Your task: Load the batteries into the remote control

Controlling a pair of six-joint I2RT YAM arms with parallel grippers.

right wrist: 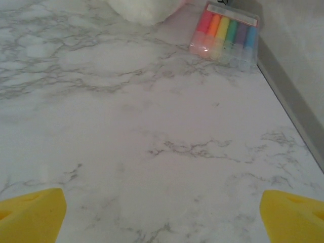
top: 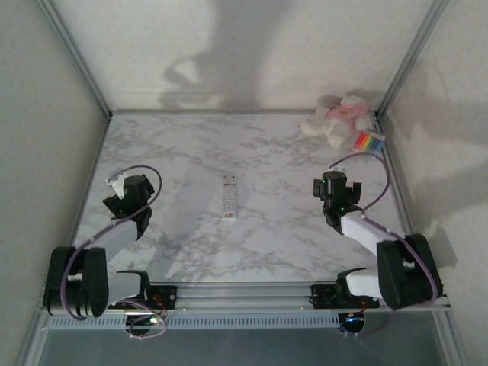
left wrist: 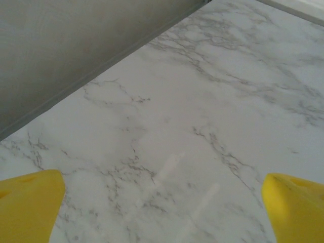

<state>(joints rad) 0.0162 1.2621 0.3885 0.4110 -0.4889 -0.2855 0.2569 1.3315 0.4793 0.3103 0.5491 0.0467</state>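
**Table:** white marble-patterned tabletop with grey veining (top: 191,152), smooth and level, with faint pale reflection streaks in the left wrist view.

**Enclosure:** plain off-white back wall panel (top: 320,38), with a matching left side panel (top: 38,152) and right side panel (top: 457,152).

**Frame:**
- Grey metal left corner post (top: 74,57) and right corner post (top: 416,49).
- Silver metal rail (top: 244,292) along the near table edge.

**Light:** soft and dim. A blurred grey shadow (top: 221,57) falls on the back wall panel.

A: How is the tabletop (top: 191,152) viewed overhead?
B: Steeply downward, from above and behind the arm bases.
A: And from the wrists?
B: It is seen close and low; the striped pack (right wrist: 225,30) is shared by the right wrist and top views.
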